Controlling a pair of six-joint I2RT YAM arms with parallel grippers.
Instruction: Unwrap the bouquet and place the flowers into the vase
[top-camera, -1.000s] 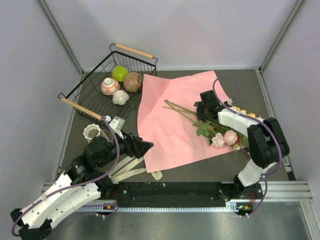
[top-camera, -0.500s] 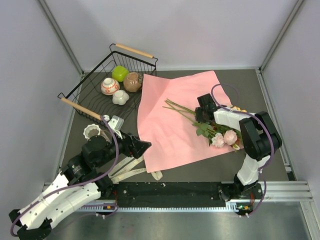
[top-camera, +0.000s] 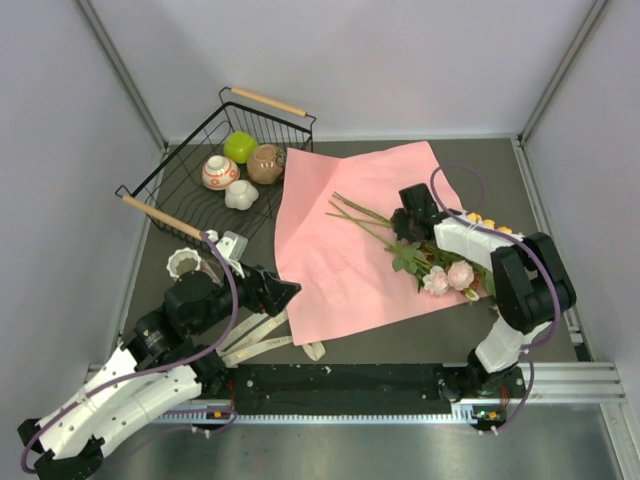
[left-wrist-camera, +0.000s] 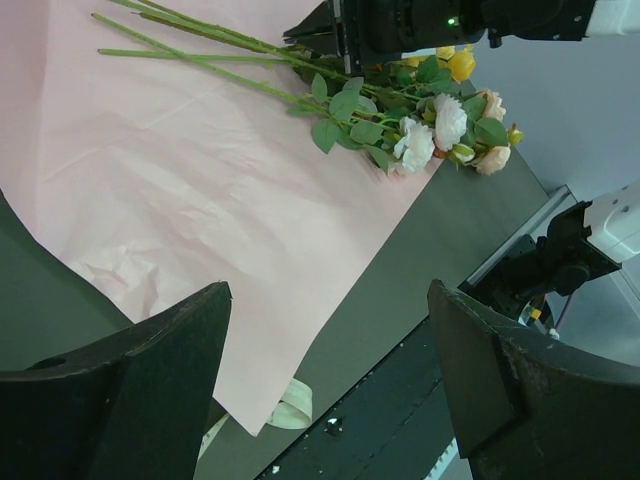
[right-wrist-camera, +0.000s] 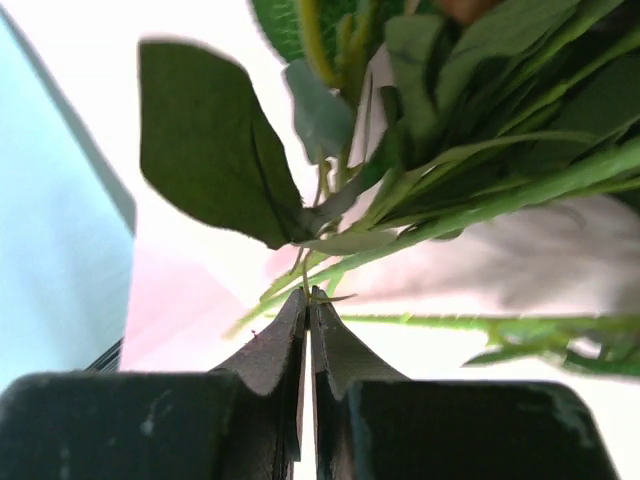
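The bouquet lies undone: its pink wrapping paper (top-camera: 335, 255) is spread flat, with the flowers (top-camera: 440, 272) on its right half, blooms toward the near right and stems (top-camera: 355, 212) pointing far left. My right gripper (top-camera: 406, 228) sits low over the stems' middle, shut, its tips (right-wrist-camera: 308, 293) pinching a thin green stalk among the leaves. My left gripper (top-camera: 290, 290) hovers open and empty at the paper's near left edge, looking across the paper (left-wrist-camera: 180, 190) at the flowers (left-wrist-camera: 425, 135). The white ribbed vase (top-camera: 185, 263) stands upright left of my left arm.
A black wire basket (top-camera: 160, 185) at the far left holds a brown pot (top-camera: 266, 164), a white-and-red pot (top-camera: 219, 172), a green object (top-camera: 240, 146) and a small white piece (top-camera: 241, 195). The cream ribbon (top-camera: 262, 340) lies loose by the paper's near corner.
My right gripper's jaws have closed from half open to shut at the flower stems, and its wrist shifted slightly. The left arm has stayed put.
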